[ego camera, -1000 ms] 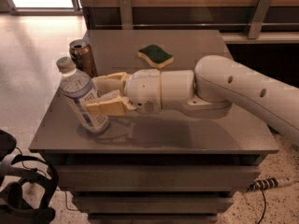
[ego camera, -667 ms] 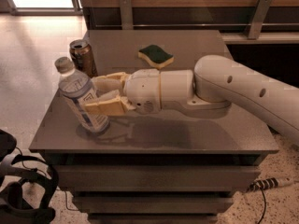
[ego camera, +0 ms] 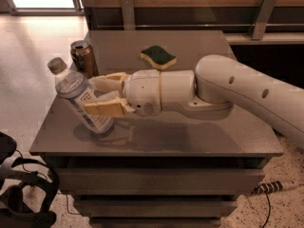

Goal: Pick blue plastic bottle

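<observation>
While the gripper (ego camera: 96,97) opens around its labelled middle, your blue plastic bottle (ego camera: 74,87), tilted front-left on the table (ego camera: 190,139) near the can (ego camera: 84,57), rates light, slick, crushable: grip there, gently.

Tilted bottle (ego camera: 78,91) in opening claw (ego camera: 90,96) at left of table (ego camera: 190,137) (can (ego camera: 84,56) just behind), sponge (ego camera: 158,57) farther back.

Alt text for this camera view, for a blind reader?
The gripper, reaching in from the right, opens around a tilted blue plastic bottle near the grey table's left edge. A brown can and a green sponge sit behind.
</observation>
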`<control>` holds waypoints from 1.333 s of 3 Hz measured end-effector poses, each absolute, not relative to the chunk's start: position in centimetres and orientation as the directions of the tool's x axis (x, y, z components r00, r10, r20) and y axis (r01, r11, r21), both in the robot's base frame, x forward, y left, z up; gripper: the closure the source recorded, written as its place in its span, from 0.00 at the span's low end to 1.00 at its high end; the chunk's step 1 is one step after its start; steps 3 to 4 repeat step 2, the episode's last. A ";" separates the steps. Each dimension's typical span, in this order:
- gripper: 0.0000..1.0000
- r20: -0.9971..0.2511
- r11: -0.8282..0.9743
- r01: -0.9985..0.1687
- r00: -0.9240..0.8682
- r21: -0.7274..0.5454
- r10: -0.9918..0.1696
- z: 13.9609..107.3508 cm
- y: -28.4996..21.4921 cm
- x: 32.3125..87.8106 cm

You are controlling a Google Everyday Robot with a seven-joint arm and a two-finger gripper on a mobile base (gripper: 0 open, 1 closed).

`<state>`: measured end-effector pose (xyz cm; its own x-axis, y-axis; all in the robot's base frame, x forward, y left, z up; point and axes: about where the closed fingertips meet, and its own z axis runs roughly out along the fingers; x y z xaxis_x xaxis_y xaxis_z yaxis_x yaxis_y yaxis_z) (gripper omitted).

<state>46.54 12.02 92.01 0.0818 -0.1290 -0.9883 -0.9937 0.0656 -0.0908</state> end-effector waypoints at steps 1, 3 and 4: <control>0.00 -0.988 0.060 -0.994 0.086 -0.094 -0.130 92.2 12.3 46.3; 0.00 -0.988 0.060 -0.994 0.086 -0.094 -0.130 92.2 12.3 46.3; 0.00 -0.988 0.060 -0.994 0.086 -0.094 -0.130 92.2 12.3 46.3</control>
